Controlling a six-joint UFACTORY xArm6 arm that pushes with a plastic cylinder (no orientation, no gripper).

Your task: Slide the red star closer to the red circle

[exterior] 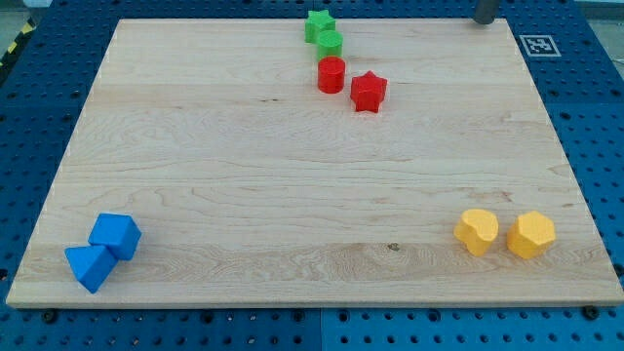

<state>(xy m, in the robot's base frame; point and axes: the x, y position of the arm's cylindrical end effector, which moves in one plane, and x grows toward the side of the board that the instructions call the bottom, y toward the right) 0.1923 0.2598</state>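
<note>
The red star (369, 92) lies near the view's top centre, just right of and slightly below the red circle (331, 75); a thin gap seems to separate them. My tip (485, 20) shows at the view's top edge, far to the right of both red blocks and touching no block.
A green star (319, 24) and a green circle (330, 43) sit just above the red circle. Two yellow blocks (477, 232) (531, 235) lie at the lower right. Two blue blocks (116, 235) (90, 266) lie at the lower left. The wooden board (195, 146) has a marker tag (537, 45) at its top right corner.
</note>
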